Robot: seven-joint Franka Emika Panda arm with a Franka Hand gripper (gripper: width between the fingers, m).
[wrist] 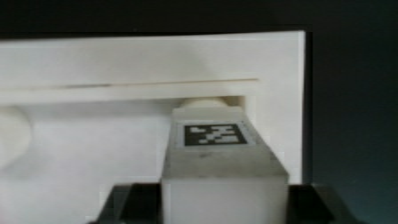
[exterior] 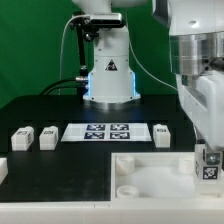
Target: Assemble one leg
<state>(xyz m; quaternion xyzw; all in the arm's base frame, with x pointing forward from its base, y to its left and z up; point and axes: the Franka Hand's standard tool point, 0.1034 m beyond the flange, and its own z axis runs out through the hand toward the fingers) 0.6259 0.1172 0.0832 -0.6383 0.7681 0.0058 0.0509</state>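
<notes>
Leg (wrist: 217, 150) in claw (exterior: 209, 160), spare legs (exterior: 47, 137) exterior only

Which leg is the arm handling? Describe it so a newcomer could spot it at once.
Find the large white panel on the black table; the gripper hangs over its corner on the exterior view's right. The leg is the small white tagged block in its grip. The three other legs lie on the table beside the marker board; only this one is held.

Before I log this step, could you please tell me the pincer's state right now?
Pincer: closed, holding the leg, whose tip is at the white panel.
</notes>
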